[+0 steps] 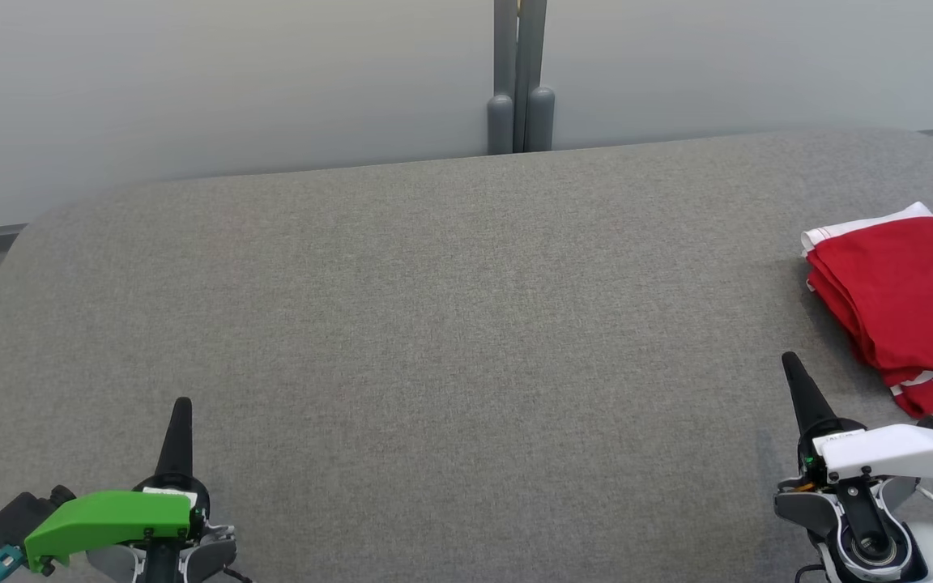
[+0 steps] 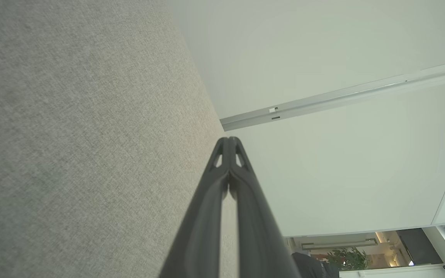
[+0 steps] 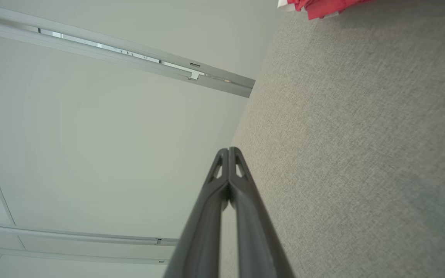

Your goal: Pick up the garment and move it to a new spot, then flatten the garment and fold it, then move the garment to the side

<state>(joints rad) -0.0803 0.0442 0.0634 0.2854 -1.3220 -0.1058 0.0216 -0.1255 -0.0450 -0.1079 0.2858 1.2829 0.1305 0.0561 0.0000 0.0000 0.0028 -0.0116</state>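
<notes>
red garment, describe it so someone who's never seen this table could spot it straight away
Start from the wide grey fabric table and look to its right edge, just beyond the right gripper. The garment lies there folded. It is bright red with white trim, the one coloured item on the grey surface.

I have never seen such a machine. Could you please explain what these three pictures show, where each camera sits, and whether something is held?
This is a two-armed robot. The wide picture comes from its head, looking down at a grey padded table. The left gripper and right gripper are its "hands", each with two long dark fingers. The other two pictures come from cameras on each wrist, looking along those fingers. Both grippers are shut and hold nothing. A folded red garment with white trim lies at the table's right side.
</notes>
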